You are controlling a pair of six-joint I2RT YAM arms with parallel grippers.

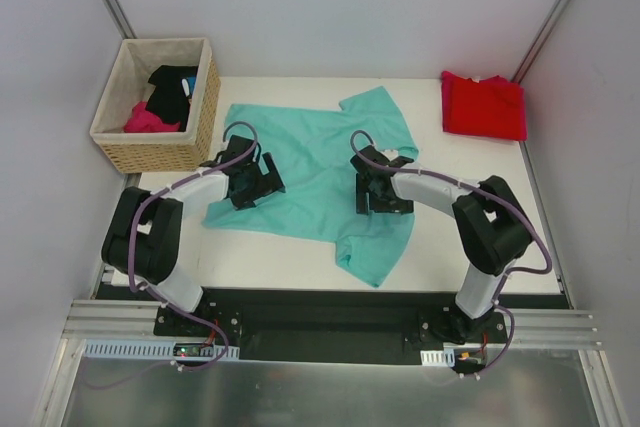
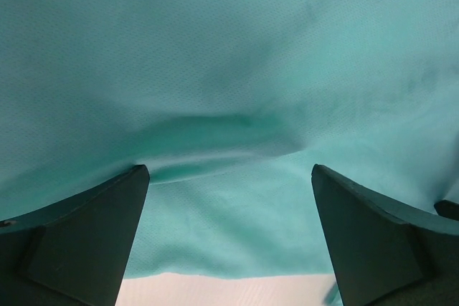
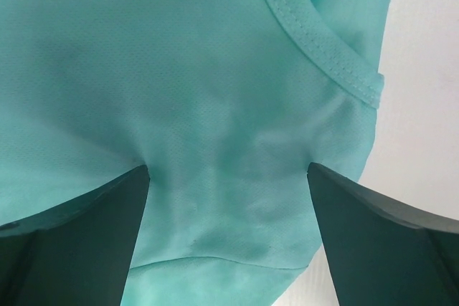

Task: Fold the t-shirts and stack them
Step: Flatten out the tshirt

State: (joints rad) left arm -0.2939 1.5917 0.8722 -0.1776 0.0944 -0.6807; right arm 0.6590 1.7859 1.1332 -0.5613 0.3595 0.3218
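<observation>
**Operator:** Where do the shirts lie?

**Inspector:** Your teal t-shirt (image 1: 310, 162) is spread across the middle of the white table (image 1: 290, 257), loosely flat and unfolded, with one corner trailing toward the near edge. Your red t-shirt (image 1: 485, 107) sits well apart from it at the far right corner, as a compact rectangle. The two are not stacked.

**Operator:** And my left arm?

**Inspector:** Your left gripper (image 1: 245, 179) is down over the teal shirt's left edge, close to the wicker basket (image 1: 150, 155). In the wrist view its fingers (image 2: 86, 234) stand wide apart. A raised crease of teal cloth runs across between them, and nothing is pinched.

**Operator:** The right one?

**Inspector:** Your right gripper (image 1: 380, 187) is over the shirt's right half. Its fingers (image 3: 380, 249) are likewise spread, released, with teal fabric lying flat in the gap. The stitched neckline seam (image 3: 323, 41) shows just beyond them, and bare table lies to its right. I cannot tell whether either set of fingertips presses on the cloth.

**Operator:** Anything else on the table?

**Inspector:** The basket at the far left holds a black garment (image 1: 172, 87) and a magenta garment (image 1: 145, 119), both inside its walls.
</observation>
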